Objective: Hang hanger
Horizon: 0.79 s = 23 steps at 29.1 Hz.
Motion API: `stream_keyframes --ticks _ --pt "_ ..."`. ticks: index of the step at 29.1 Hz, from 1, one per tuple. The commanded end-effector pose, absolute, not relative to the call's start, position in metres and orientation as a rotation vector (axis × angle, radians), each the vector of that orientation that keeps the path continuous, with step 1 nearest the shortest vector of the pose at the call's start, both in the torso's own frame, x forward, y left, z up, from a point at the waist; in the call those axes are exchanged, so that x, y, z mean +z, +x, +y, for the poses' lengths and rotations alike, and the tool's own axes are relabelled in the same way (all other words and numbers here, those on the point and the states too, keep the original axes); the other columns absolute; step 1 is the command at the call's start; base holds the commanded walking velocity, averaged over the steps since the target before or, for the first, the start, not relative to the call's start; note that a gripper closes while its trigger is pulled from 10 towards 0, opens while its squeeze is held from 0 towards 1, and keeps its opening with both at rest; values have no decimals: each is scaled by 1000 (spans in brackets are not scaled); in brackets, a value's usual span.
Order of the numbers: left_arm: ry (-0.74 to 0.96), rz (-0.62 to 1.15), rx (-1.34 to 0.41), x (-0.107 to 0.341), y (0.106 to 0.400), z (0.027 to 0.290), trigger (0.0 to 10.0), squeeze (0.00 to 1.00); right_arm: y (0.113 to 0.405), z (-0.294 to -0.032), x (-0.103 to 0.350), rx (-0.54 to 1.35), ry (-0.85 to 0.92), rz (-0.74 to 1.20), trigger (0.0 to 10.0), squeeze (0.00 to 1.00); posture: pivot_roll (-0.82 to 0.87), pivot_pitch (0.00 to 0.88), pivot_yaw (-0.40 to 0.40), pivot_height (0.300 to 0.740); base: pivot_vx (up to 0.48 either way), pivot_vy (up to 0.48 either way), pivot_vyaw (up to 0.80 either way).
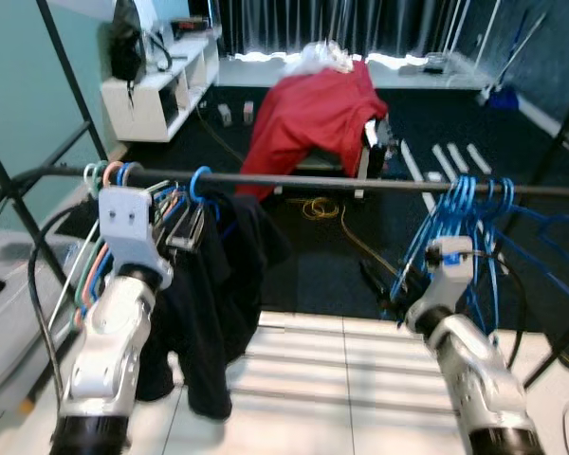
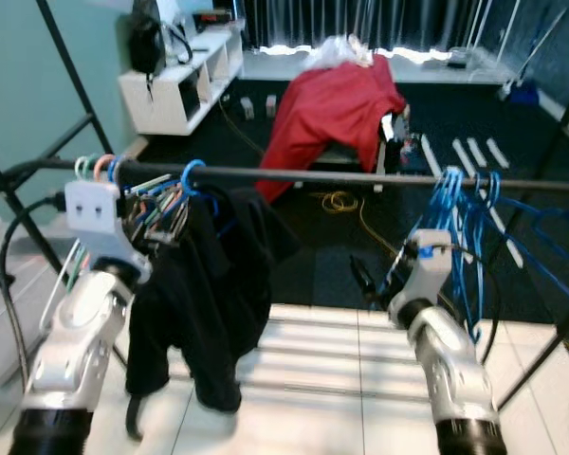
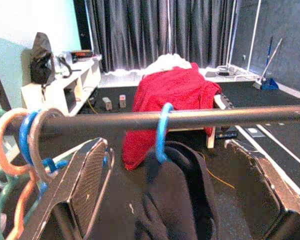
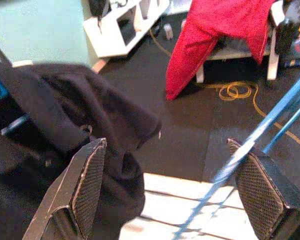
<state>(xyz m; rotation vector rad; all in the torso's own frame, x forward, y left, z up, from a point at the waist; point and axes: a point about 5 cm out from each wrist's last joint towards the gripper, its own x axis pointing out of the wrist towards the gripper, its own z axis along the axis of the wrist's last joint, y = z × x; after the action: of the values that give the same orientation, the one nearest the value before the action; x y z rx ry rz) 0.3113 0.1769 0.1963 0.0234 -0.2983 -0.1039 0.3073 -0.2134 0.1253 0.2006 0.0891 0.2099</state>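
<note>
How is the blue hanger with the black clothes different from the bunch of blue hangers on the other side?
The blue hanger with the black garment hangs alone near the rail's left end, by the left gripper; the bunch of blue hangers crowds the right end, by the right gripper. The first carries a garment; the bunch is bare. Both are blue and hooked over the same rail.

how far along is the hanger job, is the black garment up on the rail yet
Looks done: the black garment hangs from the rail by a blue hanger hook. In hand: nothing visible; the left gripper is open below the rail, either side of the garment, and the right gripper is open near the empty blue hangers. Left: probably just backing the arms away.
</note>
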Motion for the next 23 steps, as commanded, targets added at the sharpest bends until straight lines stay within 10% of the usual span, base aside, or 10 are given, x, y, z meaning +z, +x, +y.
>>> stream_keyframes --ticks 1,23 --pt "54 -268 -116 190 314 181 10000 0 306 -209 122 218 217 102 10000 0 -97 0 -8 740 270 0 0" --pt "282 -13 -244 162 351 195 10000 0 303 -211 124 205 216 99 10000 0 -132 0 1 740 12 0 0"
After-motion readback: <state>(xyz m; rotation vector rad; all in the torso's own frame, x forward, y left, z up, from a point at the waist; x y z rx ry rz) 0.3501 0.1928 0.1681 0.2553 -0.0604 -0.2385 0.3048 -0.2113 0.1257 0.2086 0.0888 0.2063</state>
